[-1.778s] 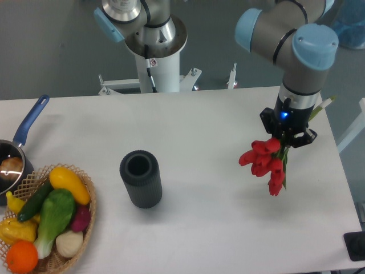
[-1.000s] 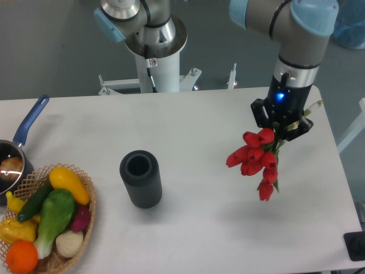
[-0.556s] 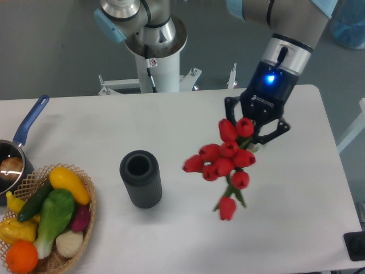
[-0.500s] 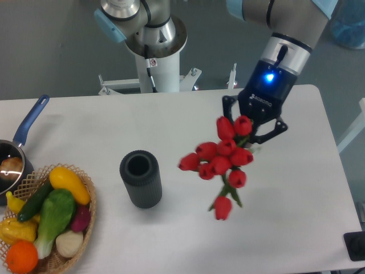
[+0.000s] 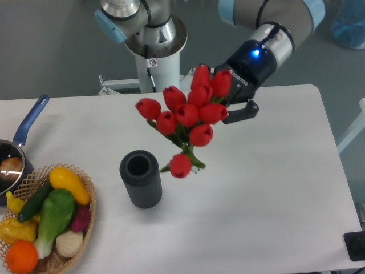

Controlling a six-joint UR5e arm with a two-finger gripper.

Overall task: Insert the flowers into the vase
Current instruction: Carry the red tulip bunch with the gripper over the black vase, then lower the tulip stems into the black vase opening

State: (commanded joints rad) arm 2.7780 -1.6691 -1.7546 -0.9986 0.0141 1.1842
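Observation:
The flowers (image 5: 185,113), a bunch of red tulips with green stems, hang in the air above the table's middle, heads toward the camera. My gripper (image 5: 231,97) is shut on their stems, which the blooms mostly hide. The vase (image 5: 141,178), a dark ribbed cylinder with an open round mouth, stands upright on the table to the lower left of the bunch. The lowest tulip sits just right of the vase's top in the picture, apart from it.
A wicker basket (image 5: 85,222) of toy vegetables and fruit stands at the front left. A blue-handled saucepan (image 5: 23,137) sits at the left edge. The robot's white base (image 5: 154,63) rises behind the table.
The arm has carried the flowers up and to the left, from the table's right side toward the vase, turning the bunch so the heads face the camera more. The vase has not moved.

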